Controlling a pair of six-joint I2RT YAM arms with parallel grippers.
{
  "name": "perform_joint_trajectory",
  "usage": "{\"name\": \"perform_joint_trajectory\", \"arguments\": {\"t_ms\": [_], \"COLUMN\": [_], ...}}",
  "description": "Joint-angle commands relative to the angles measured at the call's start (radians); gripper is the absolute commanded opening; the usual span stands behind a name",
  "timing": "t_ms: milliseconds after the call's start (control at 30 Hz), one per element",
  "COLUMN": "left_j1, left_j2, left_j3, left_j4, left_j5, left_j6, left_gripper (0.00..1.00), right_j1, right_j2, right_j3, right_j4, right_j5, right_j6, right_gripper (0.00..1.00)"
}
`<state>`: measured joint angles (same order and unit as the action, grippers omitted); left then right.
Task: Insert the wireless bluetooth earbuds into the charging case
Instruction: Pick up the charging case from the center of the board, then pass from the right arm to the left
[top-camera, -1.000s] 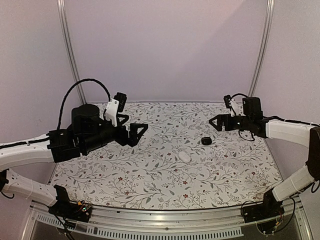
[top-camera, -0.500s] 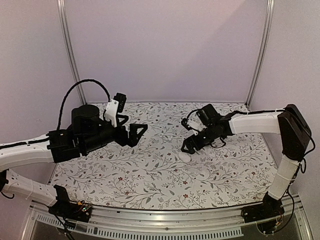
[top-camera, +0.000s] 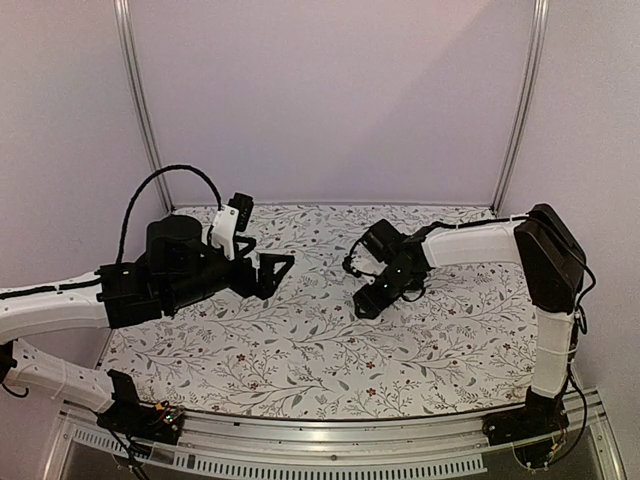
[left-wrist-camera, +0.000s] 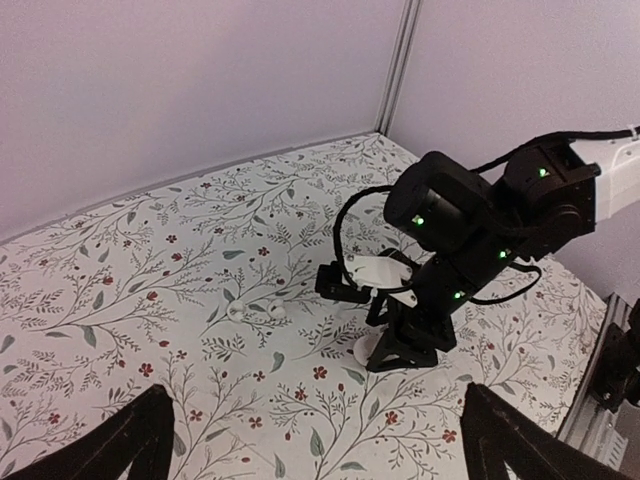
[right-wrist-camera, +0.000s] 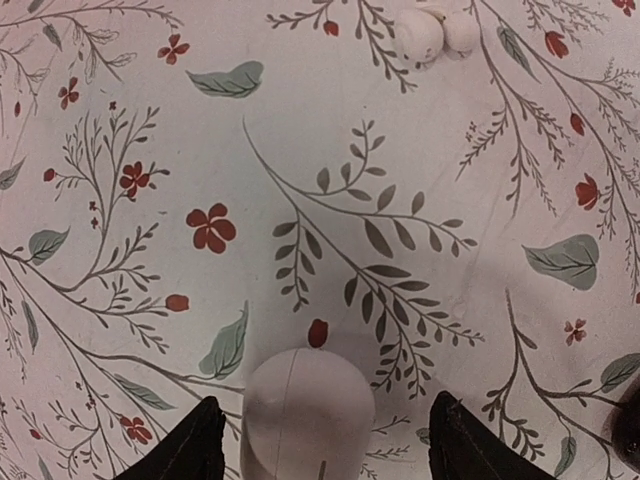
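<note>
Earbuds, two tiny pale round bits, lie loose, white oval case looks shut, left fingers wide open, right fingers partly open and closing, nothing in yet.

place: robot lab booth | walls: plain pale panels | back corners: aluminium posts | cloth: floral print, spread flat — metal rail along its near edge | rig: two arm bases bolted by the rail, exposed cable looping free
</note>
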<state>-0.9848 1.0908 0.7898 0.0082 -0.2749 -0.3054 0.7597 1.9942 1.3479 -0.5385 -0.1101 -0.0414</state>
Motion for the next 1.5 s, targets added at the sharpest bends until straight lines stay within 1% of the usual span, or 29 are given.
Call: {"name": "perform_joint_trajectory", "arguments": {"t_ms": [0, 133, 200, 267, 300, 400, 500, 567, 600, 667, 700, 733, 800, 867, 967, 1067, 1167, 1233, 1300, 1467], "left_j1": [0.015, 0.018, 0.019, 0.021, 0.022, 0.026, 0.026, 0.027, 0.028, 0.029, 0.029, 0.029, 0.025, 0.014, -0.026, -0.063, -0.090, -0.117, -0.138, -0.154], "left_j2": [-0.011, -0.011, -0.013, -0.016, -0.019, -0.036, -0.070, -0.108, -0.129, -0.172, -0.190, -0.203, -0.210, -0.205, -0.161, -0.060, 0.062, 0.139, 0.197, 0.293], "left_j3": [-0.013, -0.015, -0.017, -0.024, -0.031, -0.054, -0.091, -0.138, -0.168, -0.236, -0.261, -0.282, -0.283, -0.288, -0.275, -0.199, -0.109, -0.048, 0.005, 0.094], "left_j4": [-0.005, -0.005, -0.004, 0.002, 0.009, 0.034, 0.081, 0.147, 0.220, 0.328, 0.372, 0.403, 0.435, 0.493, 0.574, 0.591, 0.610, 0.609, 0.611, 0.588], "left_j5": [-0.017, -0.023, -0.029, -0.034, -0.037, -0.042, -0.064, -0.066, -0.051, -0.014, 0.015, 0.045, 0.078, 0.097, 0.041, -0.036, -0.080, -0.107, -0.126, -0.092], "left_j6": [-0.013, -0.025, -0.029, -0.038, -0.041, -0.051, -0.046, -0.025, -0.008, 0.022, 0.036, 0.052, 0.069, 0.096, 0.171, 0.236, 0.270, 0.313, 0.363, 0.402], "left_gripper": [1.00, 1.00, 1.00, 1.00, 1.00, 1.00, 1.00, 1.00, 1.00, 1.00, 1.00, 1.00, 1.00, 0.97, 0.95, 0.92, 0.86, 0.82, 0.81, 0.77], "right_j1": [0.029, 0.034, 0.039, 0.041, 0.041, 0.040, 0.032, 0.022, 0.018, 0.015, 0.014, 0.013, 0.010, 0.004, 0.004, 0.007, 0.025, 0.037, 0.044, 0.065], "right_j2": [0.057, 0.075, 0.078, 0.075, 0.070, 0.024, -0.061, -0.129, -0.161, -0.271, -0.309, -0.369, -0.438, -0.506, -0.580, -0.631, -0.657, -0.662, -0.664, -0.657], "right_j3": [0.047, 0.047, 0.048, 0.051, 0.051, 0.051, 0.047, 0.026, 0.007, -0.046, -0.075, -0.095, -0.122, -0.155, -0.213, -0.296, -0.351, -0.373, -0.395, -0.420], "right_j4": [-0.073, -0.088, -0.094, -0.096, -0.094, -0.076, -0.018, 0.058, 0.112, 0.240, 0.338, 0.399, 0.499, 0.609, 0.760, 0.898, 1.004, 1.036, 1.069, 1.107], "right_j5": [0.083, 0.085, 0.094, 0.098, 0.095, 0.064, -0.026, -0.115, -0.174, -0.285, -0.344, -0.381, -0.399, -0.382, -0.359, -0.318, -0.284, -0.263, -0.257, -0.253], "right_j6": [-0.005, -0.006, -0.007, -0.008, -0.006, -0.003, 0.008, 0.026, 0.034, 0.074, 0.085, 0.105, 0.144, 0.209, 0.327, 0.446, 0.500, 0.513, 0.530, 0.557], "right_gripper": [0.65, 0.58, 0.52, 0.42, 0.40, 0.38, 0.37, 0.36, 0.35, 0.35, 0.35, 0.35, 0.35, 0.35, 0.35, 0.35, 0.36, 0.36, 0.36, 0.36]}}
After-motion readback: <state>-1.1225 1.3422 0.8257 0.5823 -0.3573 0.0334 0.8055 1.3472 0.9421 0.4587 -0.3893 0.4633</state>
